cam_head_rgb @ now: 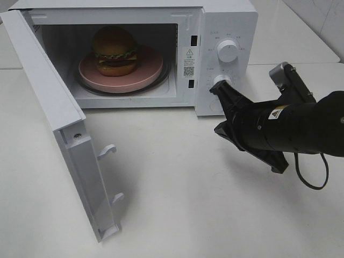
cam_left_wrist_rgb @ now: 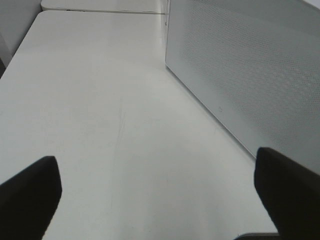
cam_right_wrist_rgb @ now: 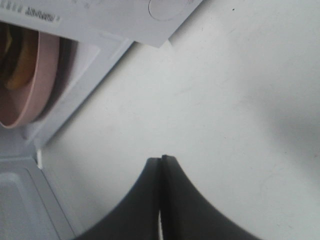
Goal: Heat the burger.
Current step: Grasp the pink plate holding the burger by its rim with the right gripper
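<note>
White table (cam_left_wrist_rgb: 100,100) fills my L wrist cam. The left gripper (cam_left_wrist_rgb: 157,192) hangs above it w/ jaws spread as wide as they go, empty; its 2 dark fingers (cam_left_wrist_rgb: 30,192) show only at the frame corners. A white dotted panel (cam_left_wrist_rgb: 250,75) stands just beside it; can't tell if that's the door's outer face or the oven's side.

High cam, L to R: the door (cam_head_rgb: 59,113) is swung fully open at far left, 2 latch hooks (cam_head_rgb: 107,151) poking from its inner edge. Next comes the microwave (cam_head_rgb: 226,16), cavity exposed. The burger (cam_head_rgb: 114,51) sits upright inside on a pink plate (cam_head_rgb: 148,72), which rests on the turntable (cam_head_rgb: 94,88); lettuce and cheese show at the front. It sits roughly at the plate's centre. R of the cavity are 2 dials: upper knob (cam_head_rgb: 228,51) and, below it, lower knob (cam_head_rgb: 221,80).

The right gripper (cam_head_rgb: 217,87) extends from the R edge, arm roughly level, jaws pressed together w/ no gap, gripping nothing. Its tip is over bare table in the high cam, short of the lower knob. R wrist cam shows both fingers meeting along 1 seam over bare table, w/ the plate's rim inside the open cavity off to 1 side.
</note>
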